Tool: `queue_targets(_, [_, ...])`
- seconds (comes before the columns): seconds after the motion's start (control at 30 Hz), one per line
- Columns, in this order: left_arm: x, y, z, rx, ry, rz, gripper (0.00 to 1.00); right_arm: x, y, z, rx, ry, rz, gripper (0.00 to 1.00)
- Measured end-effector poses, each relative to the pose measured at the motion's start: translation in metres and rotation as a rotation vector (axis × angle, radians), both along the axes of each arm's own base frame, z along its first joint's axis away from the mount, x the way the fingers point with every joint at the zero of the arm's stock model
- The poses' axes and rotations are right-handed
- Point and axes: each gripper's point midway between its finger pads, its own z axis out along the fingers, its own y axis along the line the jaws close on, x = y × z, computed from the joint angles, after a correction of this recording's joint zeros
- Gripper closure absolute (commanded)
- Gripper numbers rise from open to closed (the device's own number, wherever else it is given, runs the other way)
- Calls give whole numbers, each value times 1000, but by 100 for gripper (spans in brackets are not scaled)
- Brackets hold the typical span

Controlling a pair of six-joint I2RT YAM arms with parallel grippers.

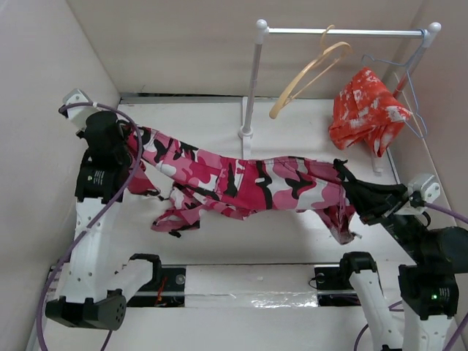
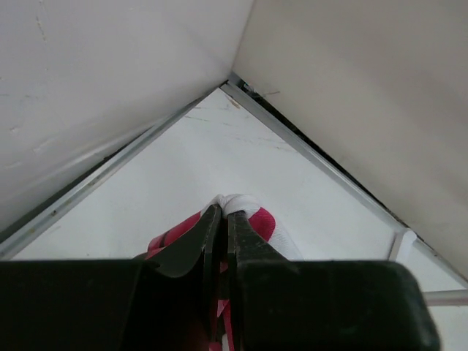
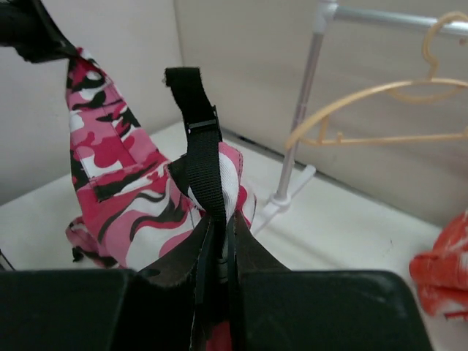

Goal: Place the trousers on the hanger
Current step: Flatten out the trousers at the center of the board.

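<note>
The pink, red, white and black camouflage trousers (image 1: pixel 241 179) hang stretched above the table between both arms. My left gripper (image 1: pixel 134 140) is shut on one end of them at the left. In the left wrist view a fold of the fabric (image 2: pixel 259 219) is pinched between the closed jaws of the left gripper (image 2: pixel 223 213). My right gripper (image 1: pixel 342 175) is shut on the other end. In the right wrist view the right gripper (image 3: pixel 219 223) clamps cloth with a black strap (image 3: pixel 201 146) standing up from it. The tan wooden hanger (image 1: pixel 307 73) hangs from the rail behind, apart from the trousers.
A white rack with a metal rail (image 1: pixel 344 31) and post (image 1: pixel 252 80) stands at the back. A red-orange garment with white blotches (image 1: pixel 365 110) hangs at its right end beside a thin wire hanger (image 1: pixel 412 99). Walls close in on the left, back and right.
</note>
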Motion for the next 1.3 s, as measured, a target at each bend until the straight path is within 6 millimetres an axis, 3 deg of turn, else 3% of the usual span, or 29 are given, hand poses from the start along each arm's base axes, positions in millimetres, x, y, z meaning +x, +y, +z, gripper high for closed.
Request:
queue_targets(0.07, [13, -1, -1, 22, 25, -12, 100, 3, 2, 3, 8, -20, 11, 100])
queue_targets(0.13, [36, -7, -10, 48, 57, -52, 99, 37, -2, -18, 25, 40, -20, 100])
queue_targets(0.17, [49, -12, -17, 59, 84, -80, 98, 62, -6, -38, 36, 111, -51, 100])
queue_targets(0.23, [80, -20, -37, 79, 146, -128, 92, 117, -18, -102, 56, 309, -133, 100])
queue_targets(0.3, [114, -32, -68, 103, 219, -178, 85, 154, -39, -174, 85, 516, -239, 100])
queue_targets(0.37, [140, -44, -110, 125, 311, -218, 82, 167, -64, -246, 109, 719, -367, 100])
queue_targets(0.43, [158, -60, -155, 139, 404, -263, 78, 170, -86, -281, 122, 824, -481, 100])
queue_targets(0.47, [164, -67, -175, 142, 447, -283, 72, 174, -94, -286, 122, 831, -524, 98])
queue_targets(0.5, [169, -74, -193, 143, 485, -304, 59, 181, -100, -285, 124, 824, -559, 81])
queue_targets(0.57, [176, -82, -220, 143, 540, -325, 51, 195, -111, -281, 128, 805, -609, 57])
queue_targets(0.6, [179, -83, -227, 142, 554, -328, 51, 200, -116, -278, 125, 800, -628, 38])
queue_targets(0.7, [177, -79, -230, 146, 572, -313, 54, 217, -127, -263, 123, 740, -668, 13])
queue_targets(0.73, [176, -78, -225, 146, 563, -305, 56, 217, -128, -257, 126, 717, -672, 12])
queue_targets(0.77, [174, -77, -220, 144, 549, -298, 61, 216, -128, -249, 131, 689, -672, 12])
queue_targets(0.8, [169, -75, -215, 141, 532, -286, 73, 215, -128, -240, 135, 654, -667, 23])
queue_targets(0.83, [160, -74, -209, 133, 518, -281, 79, 212, -125, -229, 135, 618, -655, 37])
queue_targets(0.87, [148, -73, -204, 129, 508, -279, 89, 209, -121, -217, 135, 580, -638, 55])
queue_targets(0.9, [135, -72, -199, 123, 498, -278, 100, 206, -115, -204, 135, 537, -614, 90])
queue_targets(0.93, [122, -72, -194, 117, 488, -278, 100, 202, -107, -192, 131, 491, -583, 100])
queue_targets(1.03, [93, -79, -190, 113, 480, -303, 100, 189, -78, -172, 127, 410, -475, 100])
queue_targets(1.1, [79, -86, -208, 113, 535, -335, 98, 180, -53, -173, 109, 393, -376, 100])
queue_targets(1.17, [68, -92, -242, 113, 645, -364, 90, 173, -28, -180, 85, 400, -284, 98])
queue_targets(1.2, [65, -94, -254, 110, 679, -370, 81, 170, -14, -182, 65, 403, -239, 96])
queue_targets(1.23, [54, -93, -284, 104, 782, -380, 77, 167, -3, -187, 45, 413, -202, 95])
queue_targets(1.3, [35, -86, -316, 86, 899, -373, 71, 161, 20, -196, -4, 428, -138, 92])
